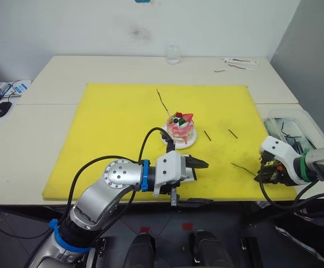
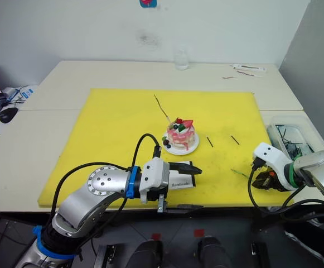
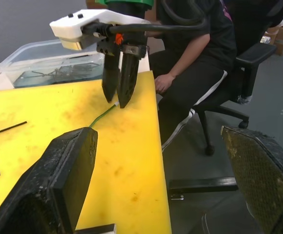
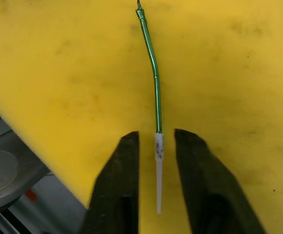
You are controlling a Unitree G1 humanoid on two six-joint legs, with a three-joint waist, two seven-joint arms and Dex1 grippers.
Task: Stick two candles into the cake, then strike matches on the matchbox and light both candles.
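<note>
A yellow mat (image 1: 122,139) covers the middle of the tabletop (image 1: 50,78), and the cake (image 1: 180,129) sits on its small white plate near the centre of the mat. One candle (image 1: 163,103) already stands in the cake, leaning away toward the far edge of the tabletop. The second candle (image 4: 155,97) lies flat on the mat by the near right corner, its green shaft pointing toward the mat's middle and its white tip lying between the fingers of the right pincer (image 4: 156,151), which are spread slightly to either side of it without touching. In the left wrist view the right pincer (image 3: 118,100) points down at the mat with the candle's end at its fingertips. The left pincer (image 2: 190,167) hovers over the near edge of the mat in front of the cake, its fingers spread wide, just above the matchbox (image 2: 179,183), which rests on the mat's near edge. Two matches (image 1: 207,135) (image 1: 232,133) lie on the mat to the right of the cake, apart from each other. A clear plastic bin (image 1: 295,125) stands at the right edge of the tabletop, a glass (image 1: 173,54) at the far edge, and a person (image 3: 195,58) sits in a chair beyond the right side.
</note>
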